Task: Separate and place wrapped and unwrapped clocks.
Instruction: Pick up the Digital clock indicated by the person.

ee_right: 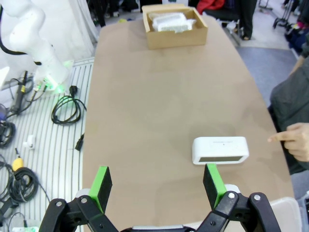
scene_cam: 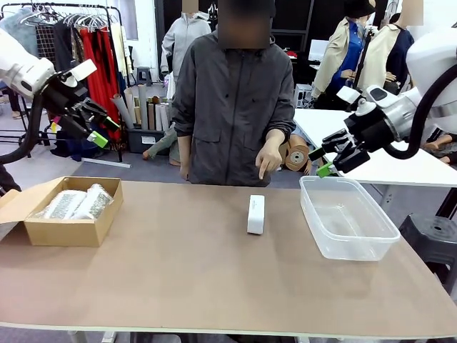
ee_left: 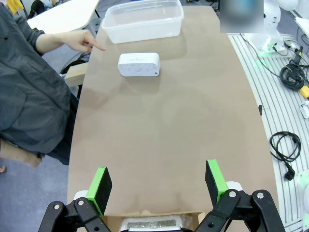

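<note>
1. Table (scene_cam: 178,279): brown top, running across the front view between the robot and a person. Behind it are a rack of hanging clothes (scene_cam: 78,36) at the left and a white table (scene_cam: 385,168) at the right
2. Person (scene_cam: 235,100): stands at the far edge in a dark grey jacket. One hand (scene_cam: 270,158) hangs with the forefinger pointing down toward the bare clock and does not touch it
3. Plastic tub (scene_cam: 360,251): clear, on the right part of the table, just beside the bare clock
4. Cardboard box (scene_cam: 64,230): at the left end of the table, flaps open, with both wrapped clocks inside
5. Left gripper (scene_cam: 103,131): up in the air above and behind the cardboard box, green-padded fingers apart with nothing between them. In its wrist view the box rim and one bundle lie directly beneath it, and the bare clock sits far down the table
6. Right gripper (scene_cam: 321,161): in the air over the far left corner of the plastic tub, fingers spread and holding nothing. In its wrist view the bare clock lies on the table a little ahead of one finger, apart from it
7. Wrapped clocks (scene_cam: 61,204): two lumpy white bubble-wrap bundles lying side by side, filling the box
8. Bare clock (scene_cam: 255,214): small smooth white block resting on the table near the middle, between box and tub, nearer the tub, well apart from both grippers
</note>
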`<state>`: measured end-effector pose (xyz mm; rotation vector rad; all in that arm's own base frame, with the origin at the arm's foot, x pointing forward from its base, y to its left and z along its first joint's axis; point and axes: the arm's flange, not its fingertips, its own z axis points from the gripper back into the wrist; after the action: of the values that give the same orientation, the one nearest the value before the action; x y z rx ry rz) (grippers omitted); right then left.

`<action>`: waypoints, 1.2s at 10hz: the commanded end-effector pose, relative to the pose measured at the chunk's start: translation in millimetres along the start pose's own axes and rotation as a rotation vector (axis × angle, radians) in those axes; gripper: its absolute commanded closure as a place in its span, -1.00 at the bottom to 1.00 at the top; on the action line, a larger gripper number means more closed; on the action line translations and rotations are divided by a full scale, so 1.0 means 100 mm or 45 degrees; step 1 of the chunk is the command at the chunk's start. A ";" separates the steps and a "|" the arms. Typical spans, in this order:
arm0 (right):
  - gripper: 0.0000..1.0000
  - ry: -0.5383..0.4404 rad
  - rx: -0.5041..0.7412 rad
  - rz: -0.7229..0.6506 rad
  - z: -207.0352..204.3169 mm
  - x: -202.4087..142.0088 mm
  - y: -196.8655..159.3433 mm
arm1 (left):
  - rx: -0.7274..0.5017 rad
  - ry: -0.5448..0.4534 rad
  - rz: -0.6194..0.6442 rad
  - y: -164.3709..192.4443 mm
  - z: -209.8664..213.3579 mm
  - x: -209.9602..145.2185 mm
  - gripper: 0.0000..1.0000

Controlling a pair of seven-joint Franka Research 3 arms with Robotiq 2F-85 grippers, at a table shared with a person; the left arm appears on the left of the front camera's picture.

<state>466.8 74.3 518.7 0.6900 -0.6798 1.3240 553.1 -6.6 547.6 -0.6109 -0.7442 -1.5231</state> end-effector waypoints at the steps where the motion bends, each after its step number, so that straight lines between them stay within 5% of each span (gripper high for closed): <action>1: -1.00 0.052 -0.019 -0.048 -0.13 0.29 0.11 | 0.005 -0.001 -0.006 -0.02 0.01 0.02 -1.00; 4: -1.00 0.305 -0.277 -0.318 -0.43 0.79 0.27 | 0.005 -0.001 -0.006 -0.02 0.01 0.02 -1.00; 8: -1.00 0.543 -0.488 -0.570 -0.49 1.04 0.30 | 0.005 -0.001 -0.006 -0.02 0.01 0.02 -1.00; 9: -1.00 0.552 -0.441 -0.518 -0.50 1.03 0.29 | 0.005 -0.001 -0.006 -0.02 0.01 0.02 -1.00; 10: -1.00 0.450 -0.232 -0.287 -0.45 1.03 0.32 | 0.005 -0.001 -0.006 -0.02 0.01 0.02 -1.00; 11: -1.00 0.528 -0.495 -0.527 -0.51 0.91 0.34 | 0.005 -0.001 -0.006 -0.02 0.01 0.02 -1.00; 12: -1.00 0.528 -0.495 -0.527 -0.51 0.91 0.34 | 0.005 -0.001 -0.006 -0.02 0.01 0.02 -1.00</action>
<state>447.0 175.9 561.4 0.2386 -0.4013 0.9380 553.1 -6.8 548.0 -0.6104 -0.7447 -1.5238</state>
